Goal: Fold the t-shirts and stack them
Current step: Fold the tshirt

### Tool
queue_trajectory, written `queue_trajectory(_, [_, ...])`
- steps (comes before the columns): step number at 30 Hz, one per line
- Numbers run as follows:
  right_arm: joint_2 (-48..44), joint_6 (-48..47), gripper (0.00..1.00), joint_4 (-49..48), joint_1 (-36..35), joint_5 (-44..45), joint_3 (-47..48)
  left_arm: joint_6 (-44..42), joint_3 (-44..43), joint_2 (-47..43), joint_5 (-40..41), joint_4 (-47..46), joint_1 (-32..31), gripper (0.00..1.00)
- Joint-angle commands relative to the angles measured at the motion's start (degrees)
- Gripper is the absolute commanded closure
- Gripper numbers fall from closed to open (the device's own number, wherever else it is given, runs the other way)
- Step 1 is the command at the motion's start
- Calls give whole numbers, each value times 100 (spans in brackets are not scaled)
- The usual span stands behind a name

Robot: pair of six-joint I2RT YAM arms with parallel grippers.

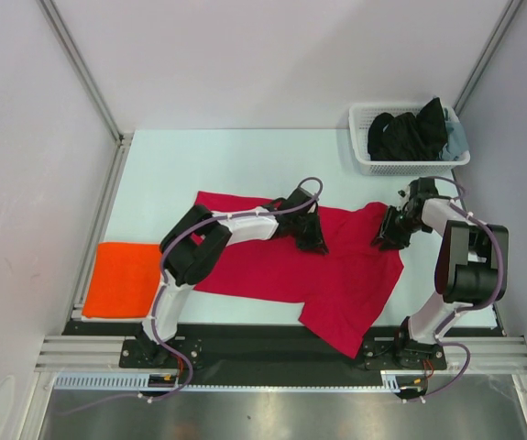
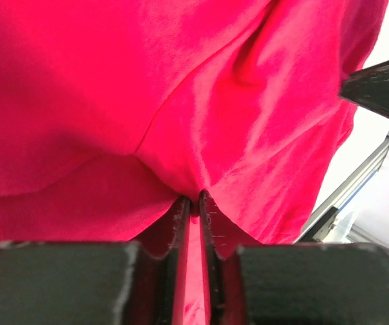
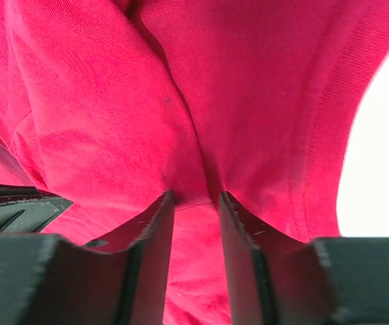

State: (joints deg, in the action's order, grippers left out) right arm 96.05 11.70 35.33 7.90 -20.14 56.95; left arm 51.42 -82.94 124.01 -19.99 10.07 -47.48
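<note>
- step in hand, as i judge it: the two arms are taking hold of the crimson t-shirt for a first fold; the orange t-shirt is already lying as a flat folded rectangle at the left near corner of the worktop.
- left end effector: its fingers are pressing almost together, pinching a thin ridge of crimson cloth near the middle of the shirt.
- right end effector: its fingers are standing a little apart, with crimson cloth lying beneath them, near the shirt's right upper edge; it is still closing and not yet gripping.
- the crimson t-shirt is lying spread across the middle of the worktop, rumpled rather than flat, with creases running to both end effectors; its lower right part is hanging over the near edge beside the right arm's base.
- next move, in my judgement: both arms are going to need to lift together and evenly, carrying the cloth across itself without dragging the overhanging part.
- the white basket, at the far right, is holding dark garments.
</note>
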Motion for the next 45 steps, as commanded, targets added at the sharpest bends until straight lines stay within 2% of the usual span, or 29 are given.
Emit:
queue_trajectory(1, [89,-37,64,-167,-69,-200,203,-88,-389,36,-102,154,20,88])
queue_trajectory(5, [63,60,65,-272,-52,-350,97,-106,-416,19,-146,232,20,96])
queue_trajectory(6, [72,69,79,-299,-43,-368,106,-114,-416,18,-146,241,29,98])
queue_trajectory(8, [63,78,95,-290,-26,-342,115,-132,-443,1,-181,294,55,100])
queue_trajectory(9, [37,104,100,-159,-25,-298,158,-149,-460,-34,-207,338,72,100])
queue_trajectory(13, [-472,209,100,491,-25,-43,238,-307,-670,-105,-514,742,178,100])
queue_trajectory(19, [-1430,674,100,1160,-34,-130,36,-843,-908,-254,-848,1603,389,100])
queue_trajectory(25, [-1932,1193,100,1239,-87,-130,-517,-1178,-997,-307,-1068,2078,468,100])
queue_trajectory(31, [-2564,1817,100,1178,-271,10,-1036,-1345,-909,-368,-1191,2166,512,100])
queue_trajectory(38, [-2732,2046,100,879,-263,116,-1616,-1485,-917,-245,-1341,2271,512,99])
queue_trajectory(39, [-2732,2064,90,888,-245,-41,-1686,-1538,-917,-271,-1228,2341,512,90])
queue_trajectory(42, [-2872,1933,68,1115,-167,-17,-1451,-1889,-865,-578,-1034,2579,521,74])
queue_trajectory(43, [-2899,1802,62,1168,-44,271,-1032,-2003,-899,-814,-807,2710,547,63])
queue_trajectory(44, [-2908,1435,56,1012,44,422,-845,-2265,-926,-930,-744,2964,573,55])
queue_trajectory(45, [-2751,1257,45,863,132,589,-626,-2390,-935,-1087,-691,3044,661,47])
